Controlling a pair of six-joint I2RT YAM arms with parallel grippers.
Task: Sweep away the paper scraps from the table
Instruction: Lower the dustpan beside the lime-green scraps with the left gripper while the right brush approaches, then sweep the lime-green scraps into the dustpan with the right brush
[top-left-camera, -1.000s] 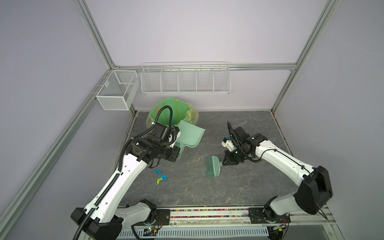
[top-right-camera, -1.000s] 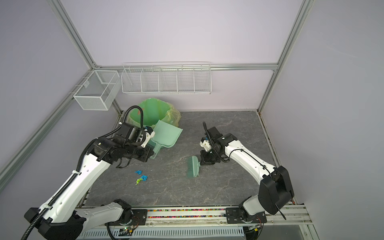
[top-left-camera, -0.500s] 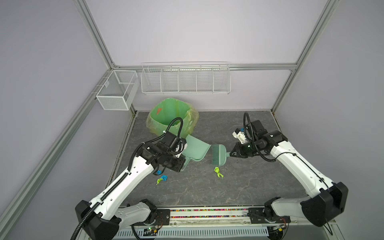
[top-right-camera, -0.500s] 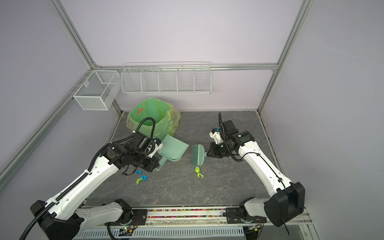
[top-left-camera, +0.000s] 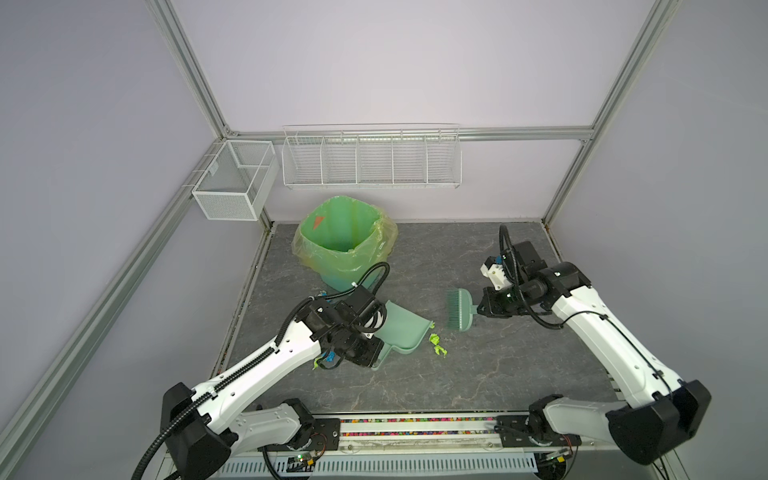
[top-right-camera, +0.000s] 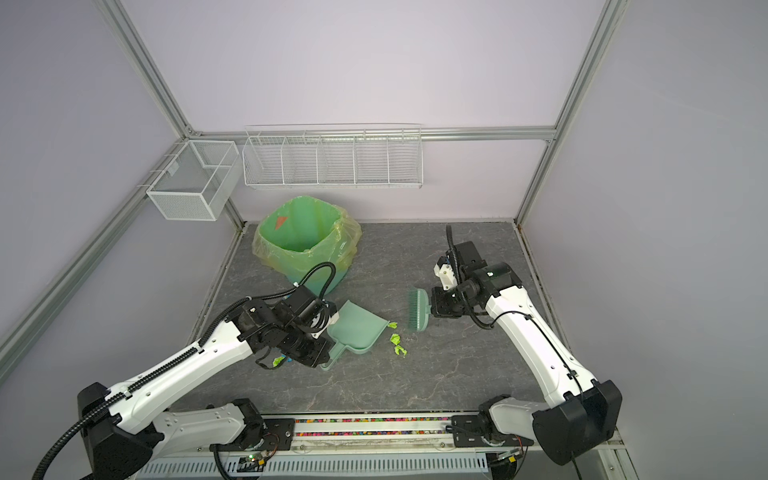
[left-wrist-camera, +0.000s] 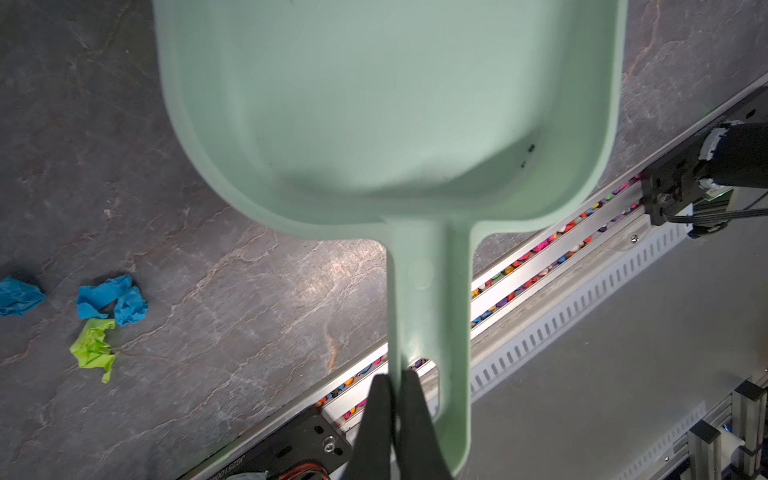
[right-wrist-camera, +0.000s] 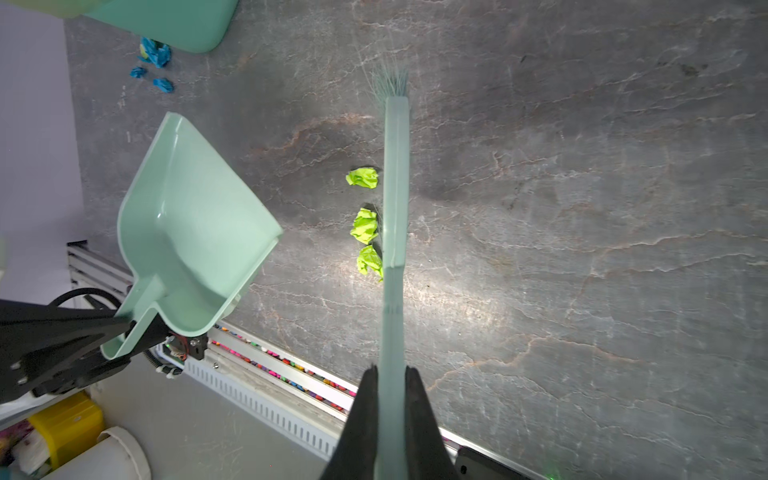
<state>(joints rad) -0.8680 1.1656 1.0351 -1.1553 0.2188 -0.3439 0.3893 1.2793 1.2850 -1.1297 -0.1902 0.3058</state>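
Paper scraps (right-wrist-camera: 365, 226), crumpled lime wads, dot veined marble-like table (right-wrist-camera: 582, 249)

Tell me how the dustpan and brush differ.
The dustpan is a wide scoop; the brush is slim with bristles. The left gripper holds the dustpan, the right gripper the brush. The dustpan sits left of the green scraps, the brush right. Both are pale green, gripped by their handles.

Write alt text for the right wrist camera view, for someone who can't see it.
The right gripper is shut on a pale green brush reaching over the dark marbled table, three lime-green paper scraps lying right beside it. The left gripper holds a matching dustpan, its mouth facing those scraps; blue scraps lie farther off.
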